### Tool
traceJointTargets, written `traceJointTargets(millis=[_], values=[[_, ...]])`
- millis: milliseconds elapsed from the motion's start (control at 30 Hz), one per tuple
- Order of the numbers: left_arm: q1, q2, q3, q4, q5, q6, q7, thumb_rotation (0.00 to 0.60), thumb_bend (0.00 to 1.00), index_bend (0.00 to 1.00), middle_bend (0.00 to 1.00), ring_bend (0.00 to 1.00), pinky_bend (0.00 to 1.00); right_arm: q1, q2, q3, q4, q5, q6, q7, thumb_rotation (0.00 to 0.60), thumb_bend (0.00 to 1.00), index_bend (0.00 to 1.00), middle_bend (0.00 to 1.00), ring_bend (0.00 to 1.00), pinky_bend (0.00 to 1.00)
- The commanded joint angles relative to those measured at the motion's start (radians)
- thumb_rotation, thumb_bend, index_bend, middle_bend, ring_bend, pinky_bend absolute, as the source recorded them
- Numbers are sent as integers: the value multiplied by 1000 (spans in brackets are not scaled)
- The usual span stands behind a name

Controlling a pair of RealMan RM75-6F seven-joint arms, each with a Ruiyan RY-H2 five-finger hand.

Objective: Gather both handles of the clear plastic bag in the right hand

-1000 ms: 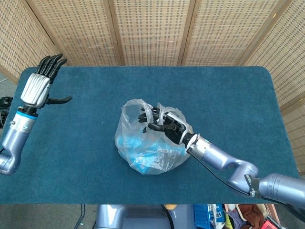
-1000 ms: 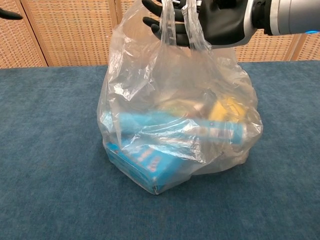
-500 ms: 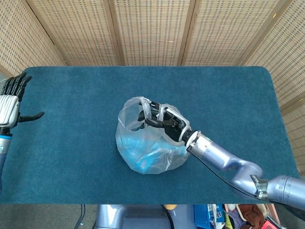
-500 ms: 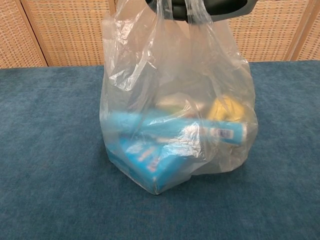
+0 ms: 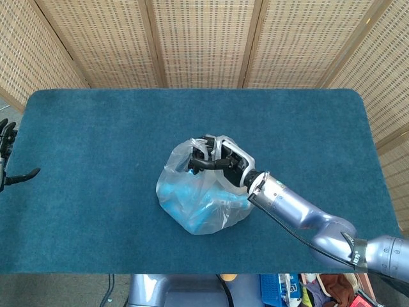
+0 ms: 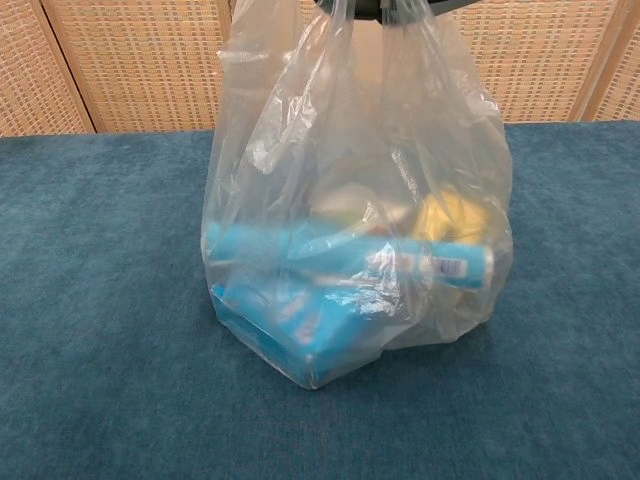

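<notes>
A: Nearest, then: the blue box (image 6: 290,325) sits at the bottom front of the clear plastic bag (image 6: 350,210), one corner pressing the film down against the teal tablecloth (image 6: 90,300).

B: And above the box?

A: A light-blue tube (image 6: 340,262) lies roughly level across the middle of the bag, its capped end toward the right of the chest view. Behind it, a yellow item (image 6: 448,218), shape blurred by the plastic. Something pale beside it; too unclear to name.

B: Where does the bag stand overall?

A: Near the middle of the table, slightly toward the robot, base resting on the cloth. The film is drawn upward to a narrow neck at the top.

B: The right hand?

A: The right hand (image 5: 220,161) is over the top of the bag, fingers (image 5: 203,165) curled closed around the handles (image 5: 217,146). Two pale loops of plastic wrap over the dark fingers in the head view. In the chest view only the hand's underside shows at the top edge, with both straps running up into it.

B: Left hand?

A: The left hand (image 5: 7,157) is at the far left edge of the head view, well apart from the bag. It is mostly cut off by the frame. Fingers straight and apart, thumb stuck out sideways, holding nothing.

B: Farthest back?

A: A woven wicker screen (image 5: 204,38) with wooden posts stands behind the table.
</notes>
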Motion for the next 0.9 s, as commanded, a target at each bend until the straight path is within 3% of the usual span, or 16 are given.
traceJointTargets(millis=[33, 200, 300, 400, 567, 633, 767, 900], values=[[8, -3, -4, 1, 3, -1, -7, 600, 0, 0, 0, 0, 13, 19, 19, -3, -15, 49, -25, -70, 600, 121, 589, 697, 700, 543], [23, -6, -10, -7, 11, 2, -16, 600, 0, 0, 0, 0, 13, 37, 32, -14, -19, 95, -60, -154, 600, 105, 668, 701, 703, 543], [34, -7, -16, -19, 12, 6, -21, 600, 0, 0, 0, 0, 13, 50, 40, -18, -15, 110, -89, -204, 600, 210, 738, 728, 730, 543], [42, -7, -20, -32, 12, 7, -24, 600, 0, 0, 0, 0, 13, 63, 48, -20, -9, 123, -116, -245, 600, 438, 789, 778, 786, 568], [55, -8, -29, -54, 10, 7, -29, 600, 0, 0, 0, 0, 14, 77, 50, -15, -4, 158, -117, -301, 600, 901, 824, 845, 872, 676], [61, -7, -31, -61, 13, 9, -19, 600, 0, 0, 0, 0, 13, 85, 52, -14, -3, 175, -122, -329, 600, 991, 824, 860, 891, 722], [74, -7, -41, -69, 4, 23, 18, 600, 0, 0, 0, 0, 13, 112, 71, -22, 1, 203, -119, -393, 600, 1000, 814, 874, 930, 814], [91, -9, -45, -80, -7, 42, 79, 600, 0, 0, 0, 0, 6, 137, 98, -28, -5, 238, -113, -443, 600, 1000, 811, 876, 940, 835]])
